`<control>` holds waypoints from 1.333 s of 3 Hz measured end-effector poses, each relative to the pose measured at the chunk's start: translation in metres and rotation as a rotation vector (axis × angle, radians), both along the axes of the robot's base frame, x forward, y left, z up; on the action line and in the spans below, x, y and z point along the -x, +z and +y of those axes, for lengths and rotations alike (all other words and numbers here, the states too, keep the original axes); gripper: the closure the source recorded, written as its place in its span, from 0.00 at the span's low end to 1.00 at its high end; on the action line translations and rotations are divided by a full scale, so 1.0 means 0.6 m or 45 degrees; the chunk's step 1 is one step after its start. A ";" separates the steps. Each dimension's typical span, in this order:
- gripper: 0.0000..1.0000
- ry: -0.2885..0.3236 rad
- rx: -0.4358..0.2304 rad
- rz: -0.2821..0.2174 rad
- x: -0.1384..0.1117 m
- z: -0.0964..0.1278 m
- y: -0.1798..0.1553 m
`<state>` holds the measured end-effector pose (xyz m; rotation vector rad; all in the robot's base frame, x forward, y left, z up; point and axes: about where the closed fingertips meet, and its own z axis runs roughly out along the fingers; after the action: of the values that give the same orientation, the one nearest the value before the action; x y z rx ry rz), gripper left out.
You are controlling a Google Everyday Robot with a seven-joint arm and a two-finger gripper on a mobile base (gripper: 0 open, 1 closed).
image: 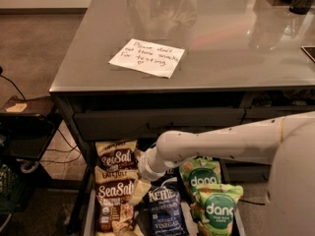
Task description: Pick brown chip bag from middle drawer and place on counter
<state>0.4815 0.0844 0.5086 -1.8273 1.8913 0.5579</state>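
Note:
The middle drawer (87, 211) is pulled open below the counter (226, 38). Two near-identical brown chip bags stand at its left: the rear one (116, 156) and the front one (112, 200). My arm reaches in from the right. The wrist (148, 164) hangs over the drawer beside the rear brown bag. The gripper (140, 189) points down between the front brown bag and the dark blue Kettle bag (165, 213), right against the brown bag's edge. It holds nothing that I can see lifted.
Two green Dang bags (200, 176) (219, 211) stand at the drawer's right under my arm. A shut upper drawer front (157, 123) sits above. A white handwritten note (147, 57) lies on the counter. A dark side table (24, 132) with cables stands left.

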 end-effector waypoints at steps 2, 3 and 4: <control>0.00 -0.008 -0.016 0.095 -0.006 0.020 -0.085; 0.00 -0.004 -0.019 0.146 0.000 0.029 -0.118; 0.18 -0.007 -0.025 0.174 0.001 0.035 -0.134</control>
<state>0.4807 0.1054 0.4280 -1.8124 1.9708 0.7136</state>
